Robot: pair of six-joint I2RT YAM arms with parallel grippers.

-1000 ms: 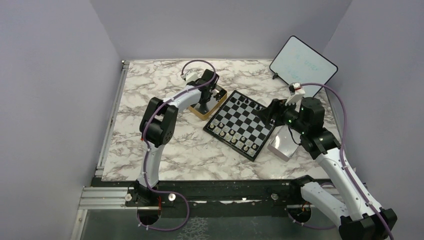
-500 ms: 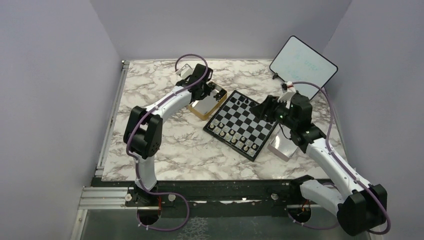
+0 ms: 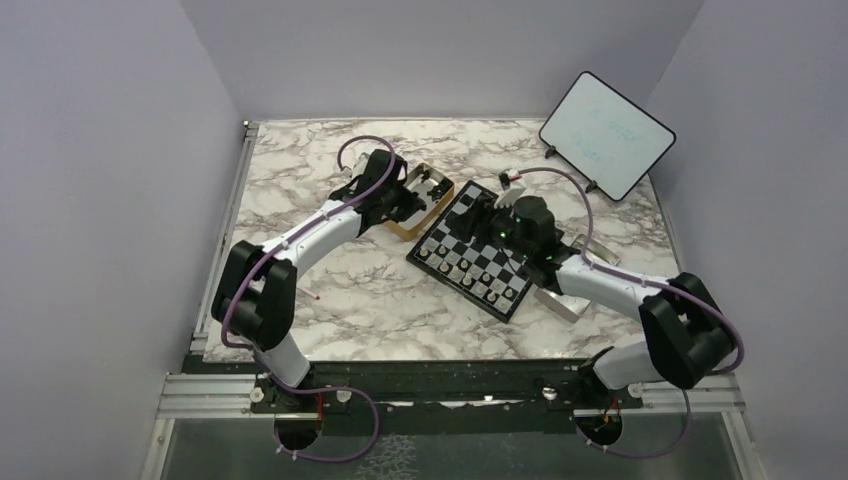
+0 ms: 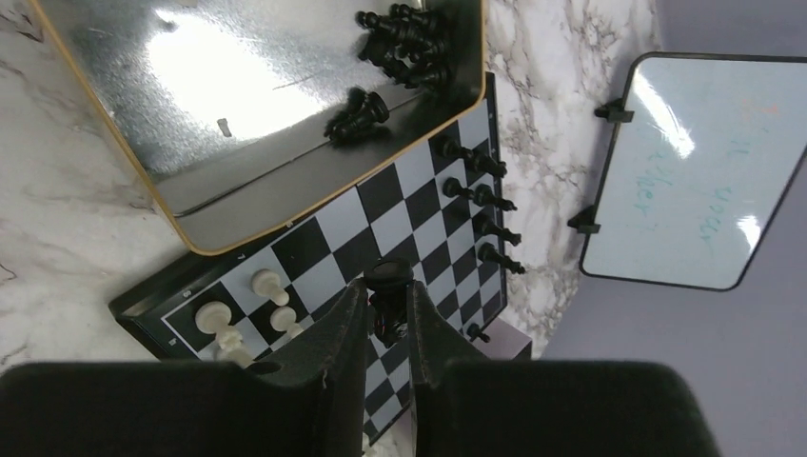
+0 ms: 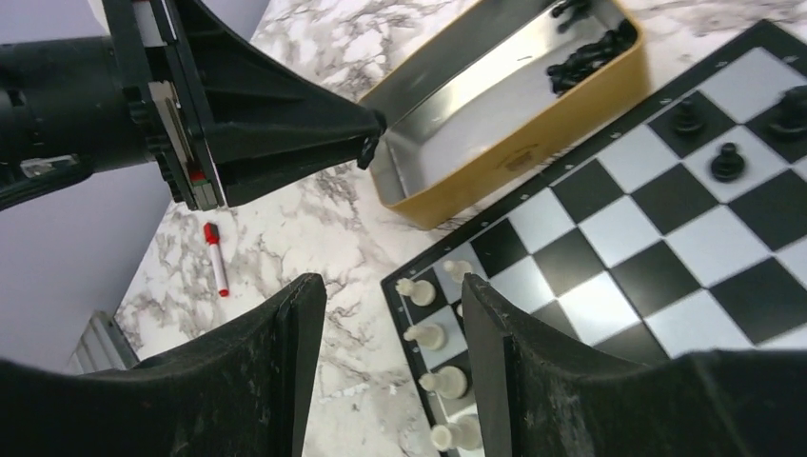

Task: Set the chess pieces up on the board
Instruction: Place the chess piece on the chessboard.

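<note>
Black piece clamped in my left pincer, with the board lying ahead of it.

My left pincer (image 4: 386, 297) is closed on one black chess piece (image 4: 389, 278), whose long axis runs across my fingers, as far as I can tell. It hangs by the tin (image 4: 190, 124), seemingly at its rim. The board (image 4: 381, 195) lies straight ahead: first the pale pieces (image 4: 269, 284), then the standing black pieces (image 4: 481, 195) along the far edge where this one belongs. My right pincer (image 5: 392, 283) hangs spread and empty over the pale end, so the left arm is the nearer one. A second ago my left pincer was down in the tin, and my right hung off the board's right side.
</note>
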